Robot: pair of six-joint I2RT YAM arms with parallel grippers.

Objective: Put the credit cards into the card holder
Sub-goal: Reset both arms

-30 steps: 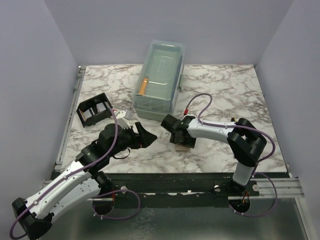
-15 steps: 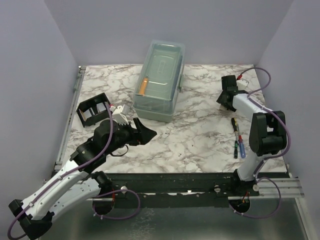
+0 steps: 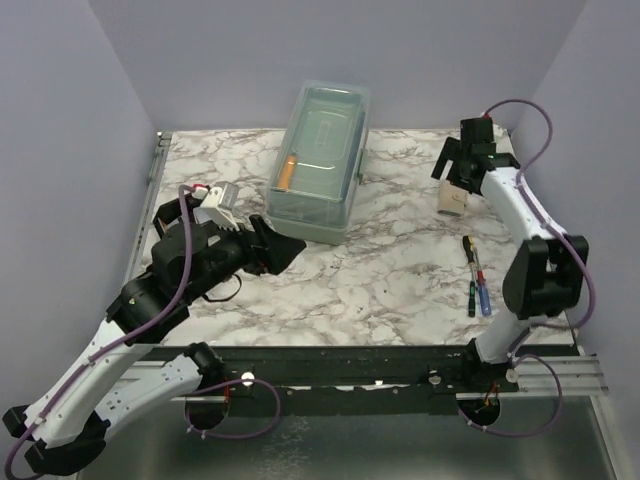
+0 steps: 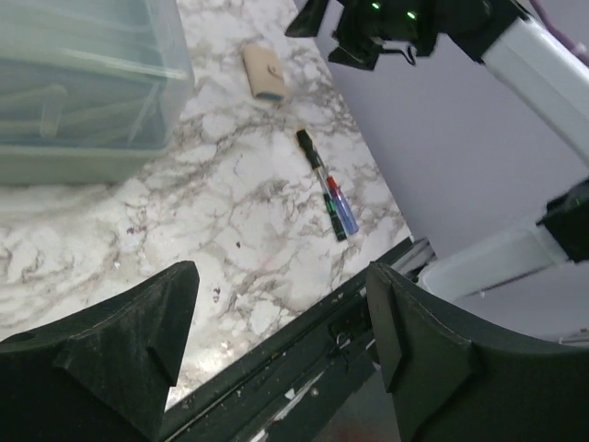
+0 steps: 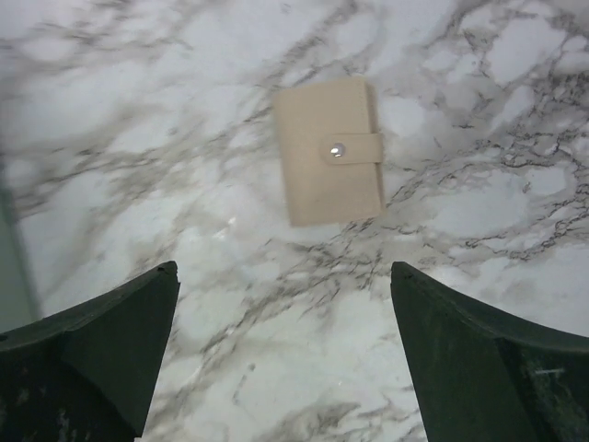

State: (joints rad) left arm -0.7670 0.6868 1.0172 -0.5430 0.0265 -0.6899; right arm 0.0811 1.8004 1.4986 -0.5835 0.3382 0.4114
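In the top view the holder (image 3: 168,212) sits at 9 o'clock close to the worktop's (image 3: 400,290) left edge. Only a dark corner of it shows behind the left arm (image 3: 190,265), so I cannot tell whether any cards are in it. The left jaws hang just off the holder toward the centre, pointing at 3 o'clock, spread wide with nothing between them. Past them, the left wrist view looks across the marble to the near edge rail. The clear box (image 3: 320,160) fills the 12 o'clock side, with its near short end close to the left jaws and its far end almost at the back wall. The right arm (image 3: 520,210) reaches along the right edge to 2 o'clock. There the right jaws stand wide above a tan snap pad (image 5: 331,152), apart from it and holding nothing. The pad lies flat, near the right wall. Three pens (image 3: 475,275) lie together at 4 o'clock, near the right edge, roughly in line from 12 to 6. Bare marble runs from the box to the near edge through the centre.
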